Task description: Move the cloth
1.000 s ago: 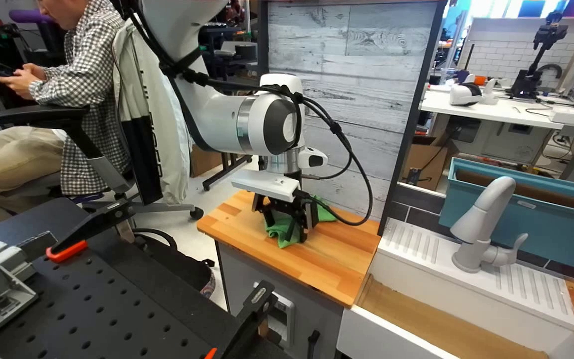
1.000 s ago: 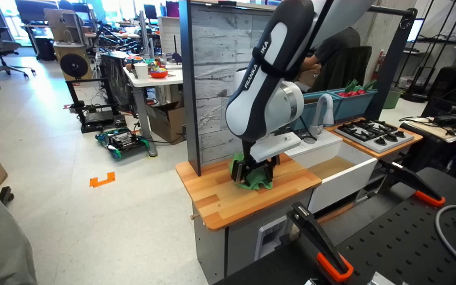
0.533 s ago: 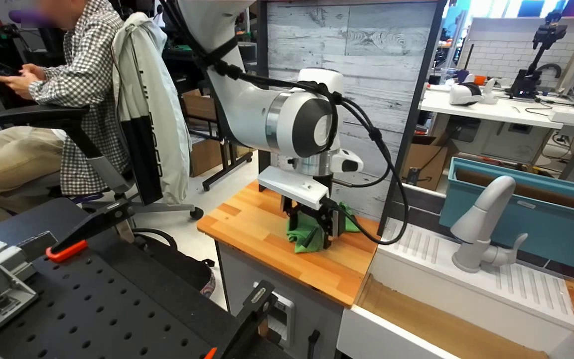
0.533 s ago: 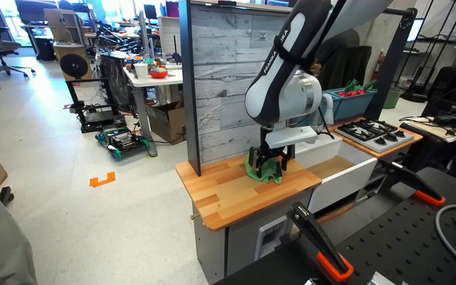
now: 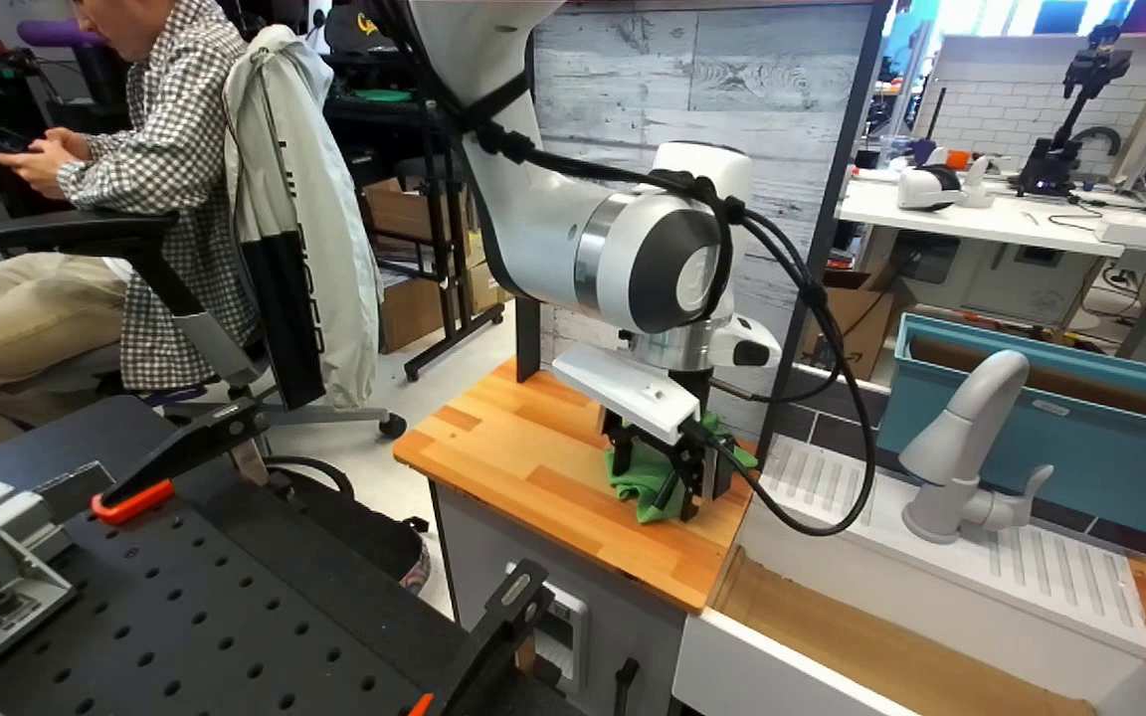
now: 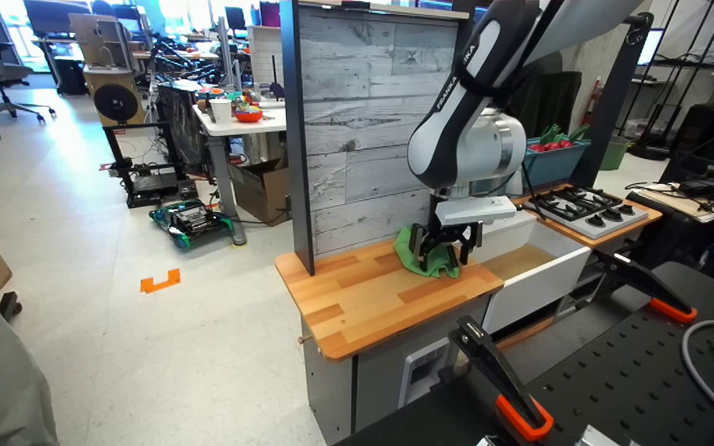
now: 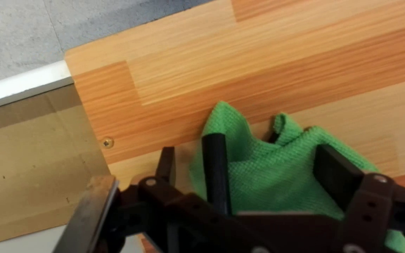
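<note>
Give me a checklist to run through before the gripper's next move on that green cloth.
1. Gripper over the green cloth: ok, cloth shows between the jaws.
2. Jaws shut on the cloth: not ok, they stand apart in the wrist view.
3. Black rod identified: cannot tell whether it is loose or part of the gripper.
4. Cloth short of the sink: ok, wooden countertop shows between them in the wrist view.
5. Cloth off the backboard: cannot tell, its far end overlaps it in an exterior view.
</note>
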Available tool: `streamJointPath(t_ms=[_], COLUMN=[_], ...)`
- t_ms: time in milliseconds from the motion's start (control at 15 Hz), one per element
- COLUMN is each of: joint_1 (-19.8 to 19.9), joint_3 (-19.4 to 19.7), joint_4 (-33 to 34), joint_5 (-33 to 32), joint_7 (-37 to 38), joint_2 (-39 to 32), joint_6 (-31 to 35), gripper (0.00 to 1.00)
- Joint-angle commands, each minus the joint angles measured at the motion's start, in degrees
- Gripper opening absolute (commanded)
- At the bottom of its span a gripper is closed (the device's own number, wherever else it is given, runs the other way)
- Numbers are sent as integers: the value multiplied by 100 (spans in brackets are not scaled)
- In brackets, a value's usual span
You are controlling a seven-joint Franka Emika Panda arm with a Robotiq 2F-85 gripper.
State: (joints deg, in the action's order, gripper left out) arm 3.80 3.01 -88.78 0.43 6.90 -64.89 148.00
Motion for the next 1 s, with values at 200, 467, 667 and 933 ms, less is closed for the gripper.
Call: streamJointPath(t_ms=[200,467,667,933], joint_1=[116,74,44,-48], joint_3=[-238,-359,-415,-339], joint_4=[-245,-748,-1287,-1183], joint_5=[152,132,99,77], joint_7=[-266,-425,-573,-532], joint_2=[375,936,1532,1530], joint_6=[-427,-755,-945,-871], gripper=[100,100,100,100])
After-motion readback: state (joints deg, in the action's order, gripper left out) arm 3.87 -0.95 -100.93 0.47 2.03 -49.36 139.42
